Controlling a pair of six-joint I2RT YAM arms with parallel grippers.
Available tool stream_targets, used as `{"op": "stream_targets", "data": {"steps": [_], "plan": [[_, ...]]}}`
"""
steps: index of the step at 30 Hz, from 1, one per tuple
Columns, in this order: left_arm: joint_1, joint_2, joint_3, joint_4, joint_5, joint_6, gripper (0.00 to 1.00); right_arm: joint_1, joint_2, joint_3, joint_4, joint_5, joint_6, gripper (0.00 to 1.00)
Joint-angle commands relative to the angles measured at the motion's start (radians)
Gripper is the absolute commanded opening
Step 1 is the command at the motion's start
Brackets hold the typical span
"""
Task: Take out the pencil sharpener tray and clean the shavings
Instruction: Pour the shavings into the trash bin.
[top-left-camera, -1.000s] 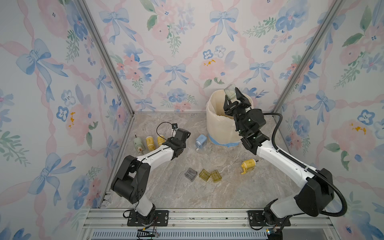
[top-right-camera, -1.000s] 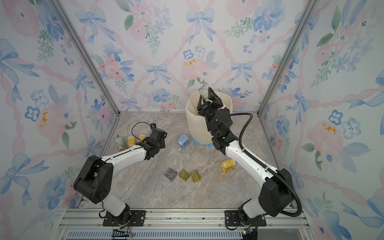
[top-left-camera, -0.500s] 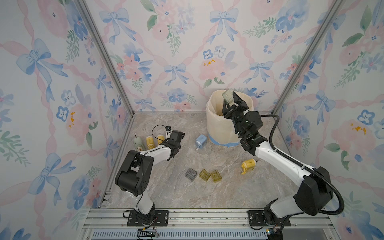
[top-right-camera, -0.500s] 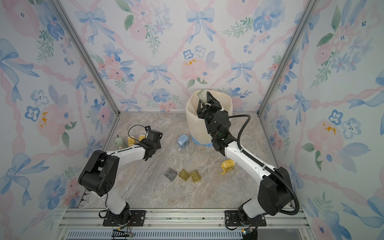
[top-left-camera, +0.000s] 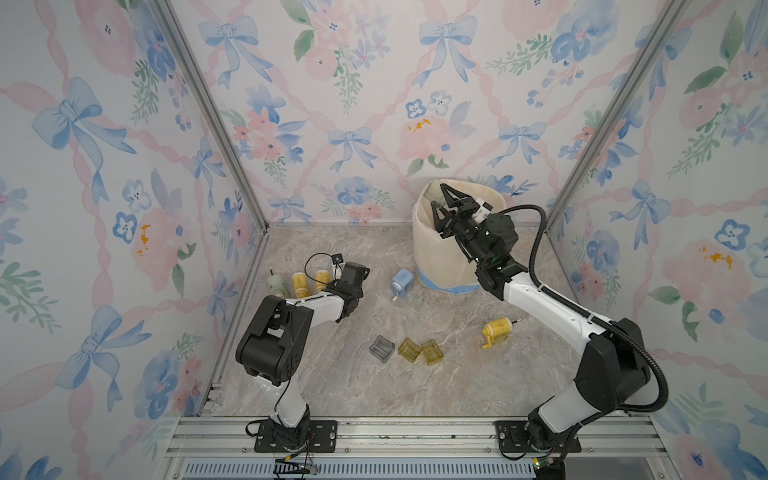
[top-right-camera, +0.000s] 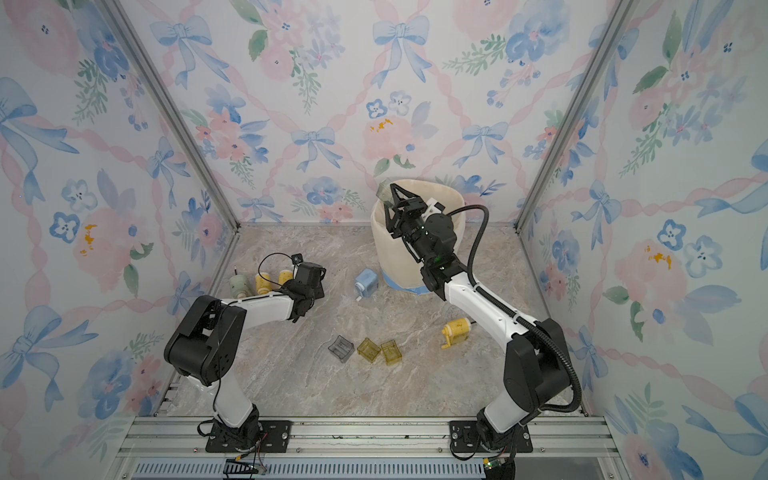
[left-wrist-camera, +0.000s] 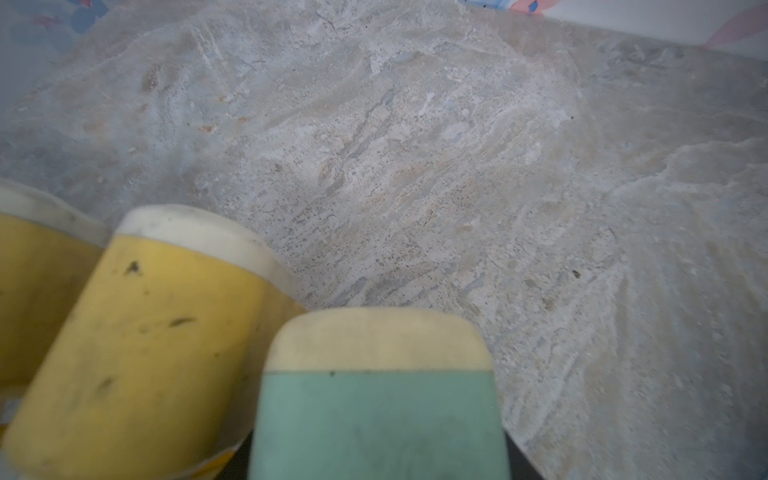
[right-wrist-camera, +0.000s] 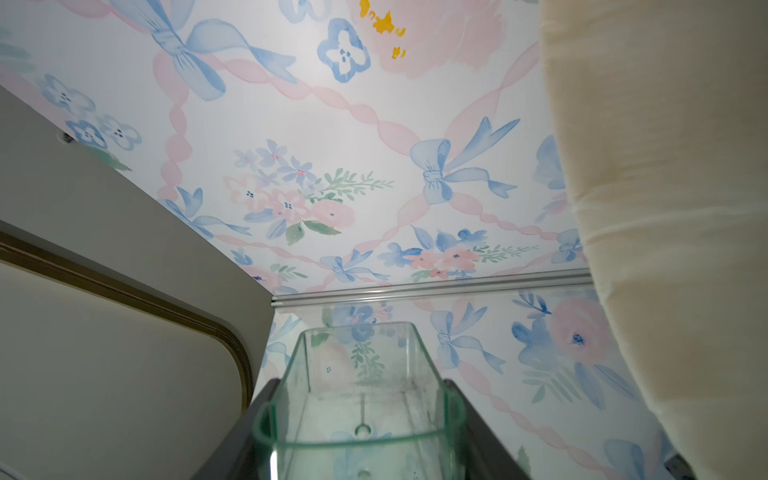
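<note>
Right pincer (top-left-camera: 441, 199) grips the clear plastic tray (right-wrist-camera: 361, 399) by the round cream bin's (top-left-camera: 440, 257) rim (left pincer (top-left-camera: 332, 287) squeezes a green plastic sharpener (left-wrist-camera: 378, 415))

Both top views look steeply down from the front over the whole bench (top-left-camera: 374, 386). Left wrist camera hugs the bench; right wrist camera faces the wall (right-wrist-camera: 332, 145).

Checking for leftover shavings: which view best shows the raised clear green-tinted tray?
Right wrist view: the clear green-tinted plastic tray sits close, its inside visible. In both top views the tray is a small glint at the rim of the cream bin. The left wrist view misses it.
</note>
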Motion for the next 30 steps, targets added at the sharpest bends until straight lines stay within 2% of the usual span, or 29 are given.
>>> {"op": "stream_targets", "data": {"steps": [1,9,13,17,21,24,30], "plan": [[0.001,0.026,-0.010,0.041,-0.001,0.009,0.00,-0.020,-0.018,0.060,-0.055,-0.106,-0.209,0.35],[0.001,0.043,-0.010,0.054,0.022,0.015,0.00,-0.067,-0.026,0.068,-0.073,-0.261,-0.403,0.36],[0.000,0.041,-0.006,0.055,0.037,0.025,0.00,-0.070,-0.053,0.088,-0.170,-0.319,-0.531,0.36],[0.000,0.043,-0.005,0.059,0.027,0.034,0.01,-0.072,-0.098,0.037,-0.102,-0.366,-0.599,0.37],[-0.001,0.055,0.003,0.059,0.037,0.043,0.05,-0.065,-0.149,0.009,-0.145,-0.397,-0.694,0.37],[0.000,0.061,0.001,0.059,0.029,0.042,0.10,-0.047,-0.208,-0.008,-0.248,-0.387,-0.822,0.38],[0.000,0.056,-0.006,0.060,0.010,0.044,0.31,0.028,-0.333,-0.036,-0.511,-0.321,-1.165,0.41]]}}
